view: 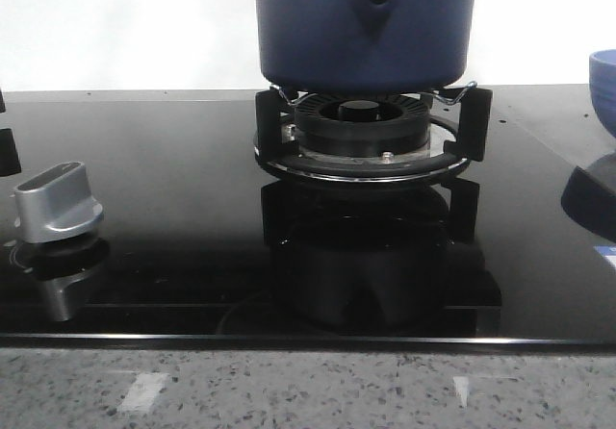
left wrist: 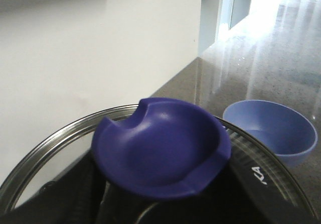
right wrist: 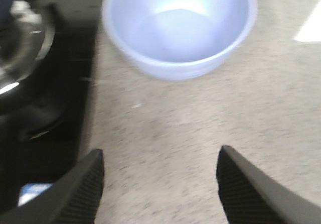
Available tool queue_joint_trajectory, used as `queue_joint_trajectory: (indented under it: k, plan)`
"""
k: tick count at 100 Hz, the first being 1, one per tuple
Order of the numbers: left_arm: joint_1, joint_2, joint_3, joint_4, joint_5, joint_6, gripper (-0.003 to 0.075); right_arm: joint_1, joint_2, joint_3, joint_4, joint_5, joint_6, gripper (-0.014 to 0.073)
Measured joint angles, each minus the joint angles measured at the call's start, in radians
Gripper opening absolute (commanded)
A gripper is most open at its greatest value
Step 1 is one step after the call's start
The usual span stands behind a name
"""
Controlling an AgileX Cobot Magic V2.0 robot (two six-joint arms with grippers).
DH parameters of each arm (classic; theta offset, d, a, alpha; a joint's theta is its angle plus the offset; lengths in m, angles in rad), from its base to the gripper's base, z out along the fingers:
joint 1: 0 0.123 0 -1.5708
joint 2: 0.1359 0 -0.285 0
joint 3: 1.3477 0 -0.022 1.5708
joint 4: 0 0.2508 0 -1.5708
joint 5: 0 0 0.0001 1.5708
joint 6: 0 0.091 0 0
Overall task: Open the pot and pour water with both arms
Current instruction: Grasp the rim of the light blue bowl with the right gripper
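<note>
The dark blue pot [view: 366, 25] stands on the gas burner [view: 361, 126], its handle bracket with a hole facing me; its top is out of view. In the left wrist view the glass lid [left wrist: 266, 169] with a steel rim and a dark blue dished knob [left wrist: 160, 146] fills the foreground. My left gripper [left wrist: 150, 209] is closed under the knob, and its dark fingers are mostly hidden. My right gripper [right wrist: 160, 184] is open and empty above the speckled counter, a short way from the light-blue bowl [right wrist: 178, 25].
A silver stove dial [view: 58, 203] sits at the left of the black glass hob [view: 173, 160]. The light-blue bowl [view: 603, 88] stands at the far right, also in the left wrist view [left wrist: 273, 128]. The speckled counter edge [view: 308, 386] runs along the front.
</note>
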Motion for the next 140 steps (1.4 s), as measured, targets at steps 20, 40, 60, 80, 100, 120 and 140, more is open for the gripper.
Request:
queue_joint_trajectory:
  k: [20,40,60,80,100,120,140]
  plan:
    - [0.095,-0.063,0.0,0.002,0.041,0.0,0.0171,-0.02,0.188,-0.133,-0.098,0.002,0.066,0.0434]
    - [0.178,-0.093,0.0,0.004,0.086,-0.002,0.0171,-0.146,0.403,-0.279,-0.128,0.004,0.085,0.0434]
    - [0.225,-0.106,0.0,0.01,0.107,-0.005,0.0171,-0.235,0.605,-0.397,-0.124,0.004,0.087,0.0434]
    - [0.229,-0.106,0.0,0.01,0.113,-0.008,0.0171,-0.246,0.762,-0.428,-0.083,0.002,0.069,0.0434]
    - [0.229,-0.106,0.0,0.01,0.119,-0.009,0.0171,-0.246,0.885,-0.428,-0.045,-0.023,0.049,0.043]
    - [0.229,-0.106,0.0,0.01,0.119,-0.009,0.0171,-0.246,0.923,-0.428,-0.045,-0.064,0.045,0.0139]
    - [0.229,-0.106,0.0,0.01,0.119,-0.009,0.0171,-0.246,0.919,-0.439,-0.022,-0.074,0.045,-0.0071]
